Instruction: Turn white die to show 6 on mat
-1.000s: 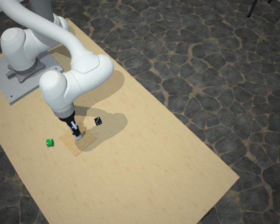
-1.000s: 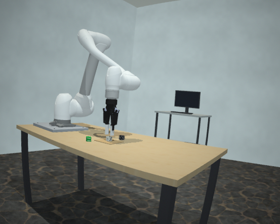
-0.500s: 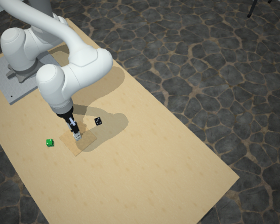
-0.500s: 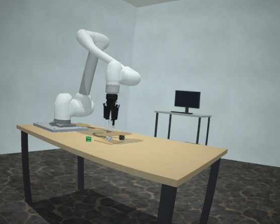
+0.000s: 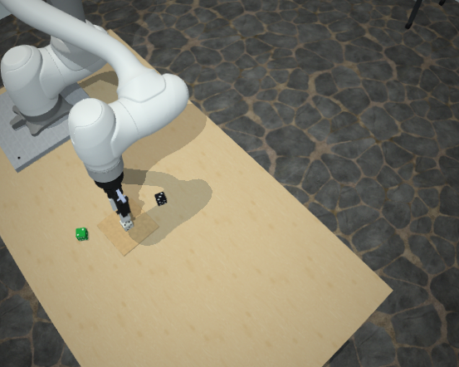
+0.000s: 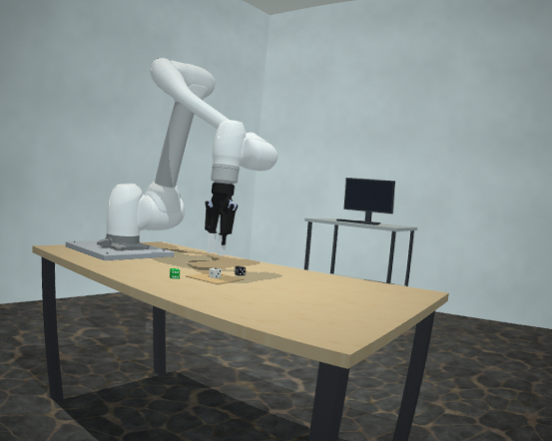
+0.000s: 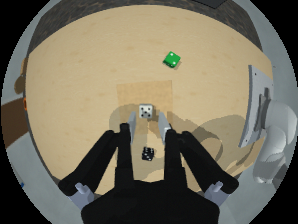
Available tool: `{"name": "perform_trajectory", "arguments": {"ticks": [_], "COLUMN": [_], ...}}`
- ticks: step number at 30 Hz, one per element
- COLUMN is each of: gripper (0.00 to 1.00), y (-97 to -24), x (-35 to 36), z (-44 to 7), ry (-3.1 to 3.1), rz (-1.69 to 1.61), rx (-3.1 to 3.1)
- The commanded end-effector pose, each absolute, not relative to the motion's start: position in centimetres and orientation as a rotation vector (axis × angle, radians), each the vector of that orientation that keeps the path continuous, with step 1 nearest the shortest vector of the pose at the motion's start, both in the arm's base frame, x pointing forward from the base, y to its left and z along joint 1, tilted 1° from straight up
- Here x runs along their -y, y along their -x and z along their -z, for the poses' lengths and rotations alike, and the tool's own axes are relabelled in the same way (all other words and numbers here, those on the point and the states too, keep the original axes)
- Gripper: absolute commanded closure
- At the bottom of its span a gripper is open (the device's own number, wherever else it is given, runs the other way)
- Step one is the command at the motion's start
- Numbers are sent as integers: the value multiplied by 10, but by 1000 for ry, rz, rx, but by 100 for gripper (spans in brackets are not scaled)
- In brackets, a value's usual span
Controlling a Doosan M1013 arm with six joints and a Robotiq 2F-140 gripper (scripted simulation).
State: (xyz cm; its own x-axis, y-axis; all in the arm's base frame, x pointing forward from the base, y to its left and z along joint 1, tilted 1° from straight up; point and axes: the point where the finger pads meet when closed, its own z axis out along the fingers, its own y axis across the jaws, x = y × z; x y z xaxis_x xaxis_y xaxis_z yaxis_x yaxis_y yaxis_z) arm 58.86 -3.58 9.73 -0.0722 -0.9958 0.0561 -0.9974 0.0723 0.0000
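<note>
The white die (image 5: 127, 224) lies flat on the tan mat (image 5: 129, 231), near its middle; it also shows in the exterior view (image 6: 215, 272) and in the wrist view (image 7: 147, 111). Its top face shows several dark pips. My gripper (image 6: 221, 241) hangs straight above the die, well clear of it, pointing down. Its fingers stand a little apart, about a die's width, with nothing between them. The green die (image 5: 81, 234) lies on the table left of the mat. The black die (image 5: 160, 198) lies on the table just past the mat's far right corner.
The arm's grey base plate (image 5: 24, 124) sits at the table's far left corner. The arm's elbow (image 5: 122, 112) hangs over the table behind the mat. A side table with a monitor (image 6: 369, 197) stands apart in the room.
</note>
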Motion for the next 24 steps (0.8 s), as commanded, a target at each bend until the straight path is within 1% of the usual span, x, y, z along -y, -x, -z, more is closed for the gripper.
{"name": "perform_trajectory", "arguments": {"ticks": [1,5,14,21,24], "gripper": [72,72,72,72,72], "y": [-587,-590,-590,-590,-592], "x": [35,34,29,27,24], "z": [-96,-98,-97,-96,-96], "ry": [-2057,-2005,-1982,-1862,-1848], "rz": [-148,-264,-295,-478,-505], "rx": [2216,2162,2137,2010,1996]}}
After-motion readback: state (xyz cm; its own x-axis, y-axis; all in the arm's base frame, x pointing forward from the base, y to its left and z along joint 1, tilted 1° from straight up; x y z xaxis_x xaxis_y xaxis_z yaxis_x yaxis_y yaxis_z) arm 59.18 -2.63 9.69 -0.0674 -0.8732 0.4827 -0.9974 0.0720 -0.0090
